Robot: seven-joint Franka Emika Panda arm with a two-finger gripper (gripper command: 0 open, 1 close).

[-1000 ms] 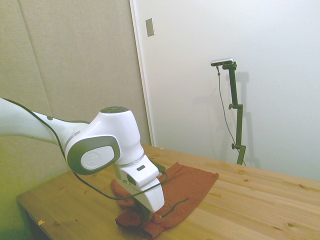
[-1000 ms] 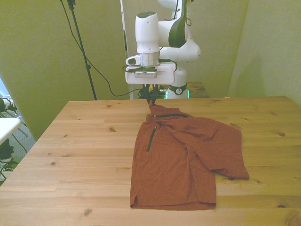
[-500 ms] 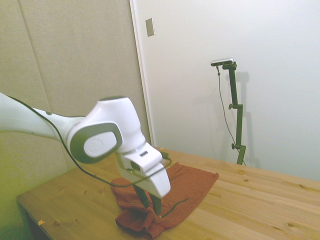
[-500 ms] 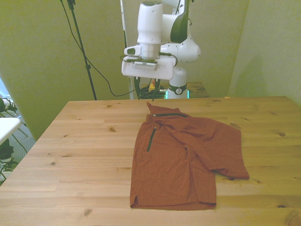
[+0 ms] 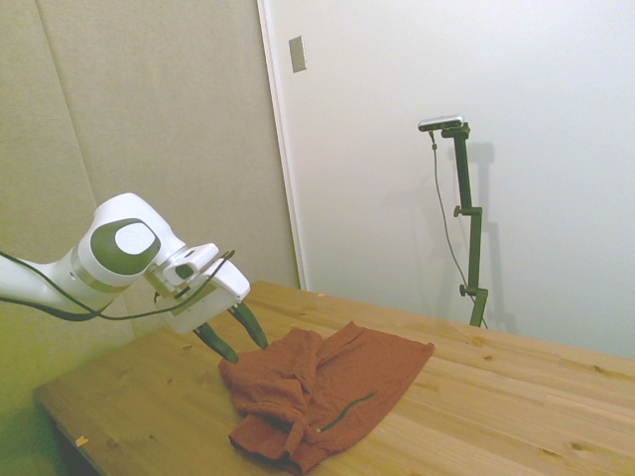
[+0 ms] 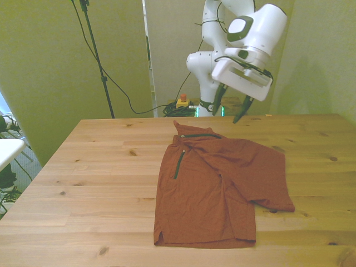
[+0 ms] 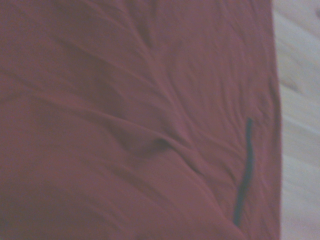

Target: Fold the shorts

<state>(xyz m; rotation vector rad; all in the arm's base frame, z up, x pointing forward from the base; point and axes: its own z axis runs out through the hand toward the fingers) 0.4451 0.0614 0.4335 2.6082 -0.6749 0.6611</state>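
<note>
My gripper [image 6: 233, 110] hangs in the air, fingers spread, gripping nothing, above the far edge of the table [image 6: 83, 167]. The shorts [image 6: 217, 186] lie rumpled mid-table, one part lapped over the other. The risk I see: pinching only the top layer, so the fold drags crooked and bunches the cloth.

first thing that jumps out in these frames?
The rust-orange shorts, lying rumpled on the wooden table with two dark zipper slits near their far end. Above and behind that end, toward the front view's right, the gripper hangs open and empty.
</note>
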